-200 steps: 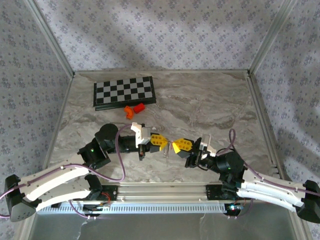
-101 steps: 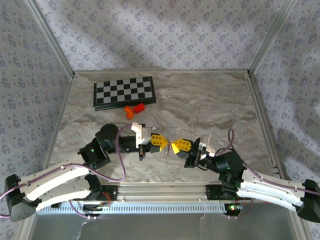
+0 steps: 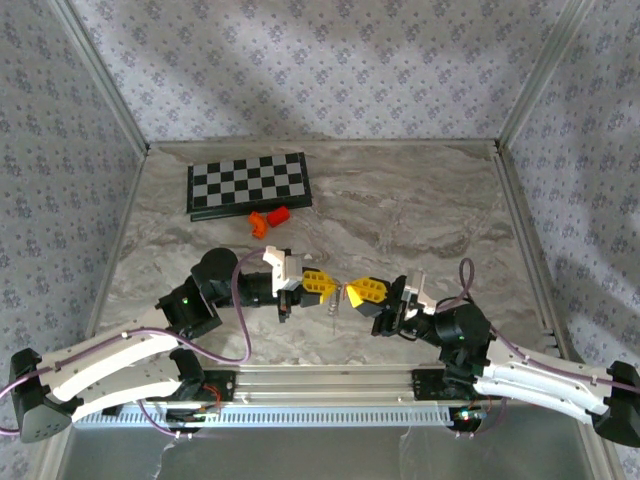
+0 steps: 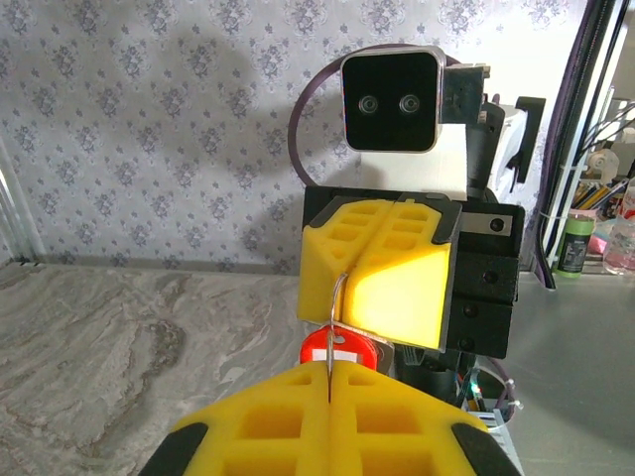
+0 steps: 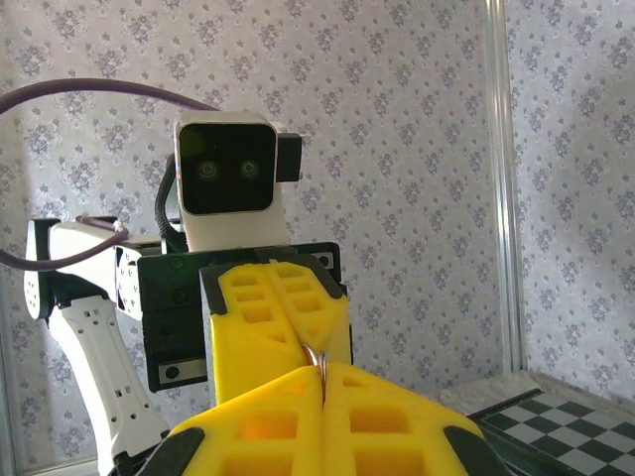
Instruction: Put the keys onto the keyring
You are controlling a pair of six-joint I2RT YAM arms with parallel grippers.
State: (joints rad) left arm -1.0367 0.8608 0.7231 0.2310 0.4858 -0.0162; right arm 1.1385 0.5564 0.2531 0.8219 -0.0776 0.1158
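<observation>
— Looking at the left end effector [image 3: 326,285] first: clenched or released?
— Clenched. Presses its yellow fingers [image 4: 258,421] flat together, leaving no gap at the seam, and pinches the thin silver wire ring [image 4: 335,302] of the keyring [image 4: 342,342] right at the tips.
— And the right end effector [image 3: 352,293]?
— Clenched as well, yellow fingers shut tight. Meets the left one tip to tip, almost touching, raised above the marble desk [image 3: 420,210]. Appears to grip the same wire from the opposite side: seen from the left wrist, runs straight from one seam up into the other.
— Whereabouts of the red tag [image 4: 349,353]?
— Hangs just under the wire, between the two sets of tips, a little below the right end effector's fingers and partly hidden behind the left one's.
— Anything dangling lower down?
— Hard to say. From above, can make out a thin grey sliver [image 3: 333,303] just below the gap between the tips; too small to identify.
— Anything else nearby?
— A checkerboard [image 3: 248,185] lying flat well beyond the left end effector, toward the far wall. Two orange blocks [image 3: 268,218] just beside its near edge, between the board and the left end effector, well apart from both sets of tips.
</observation>
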